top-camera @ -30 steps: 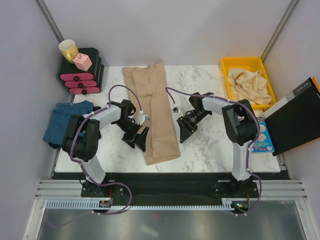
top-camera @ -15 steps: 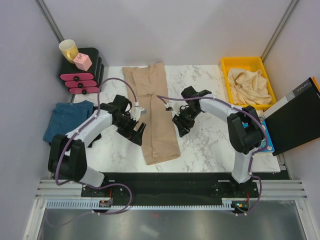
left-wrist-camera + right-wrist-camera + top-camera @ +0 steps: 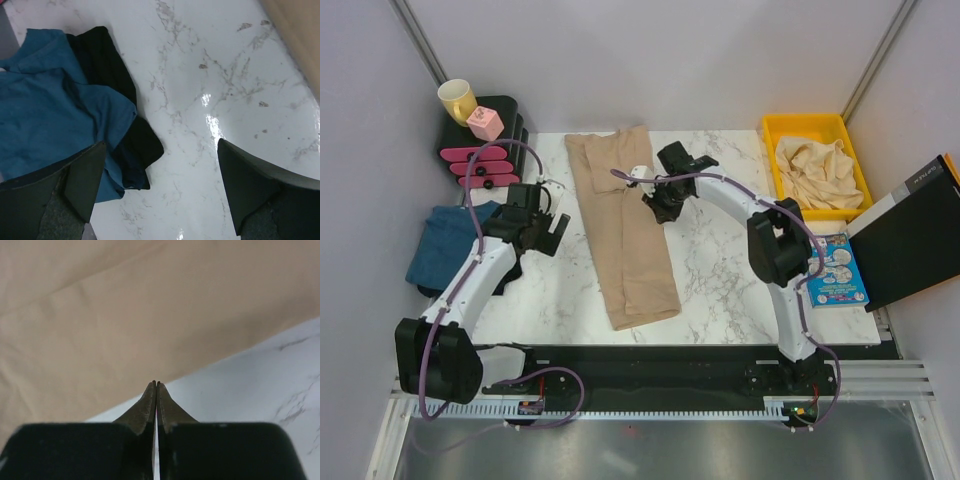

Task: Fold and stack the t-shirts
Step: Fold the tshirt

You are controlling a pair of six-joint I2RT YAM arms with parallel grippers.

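A tan t-shirt (image 3: pixel 625 225) lies folded into a long strip down the middle of the marble table (image 3: pixel 720 270). My right gripper (image 3: pixel 658 205) is at the strip's right edge, toward the far end. In the right wrist view its jaws are shut tip to tip (image 3: pixel 156 384) right at the tan cloth's (image 3: pixel 125 315) border, with nothing visible between them. My left gripper (image 3: pixel 548 222) hovers open over bare marble (image 3: pixel 200 125), its fingers (image 3: pixel 82 175) wide apart. Beside it lie a teal-blue t-shirt (image 3: pixel 45 110) and a dark navy one (image 3: pixel 105 65), bunched together at the table's left edge (image 3: pixel 445 240).
A yellow bin (image 3: pixel 817 125) at the back right holds crumpled beige t-shirts (image 3: pixel 815 170). Black drawers with pink fronts (image 3: pixel 485 155) carry a yellow mug (image 3: pixel 457 98) and a pink cube (image 3: pixel 485 122). A black box (image 3: pixel 915 235) and a blue booklet (image 3: pixel 838 270) lie at the right.
The right gripper moved up the tan shirt's right edge toward the far end and shut. The left arm swung left, away from the tan shirt toward the teal one, still open.
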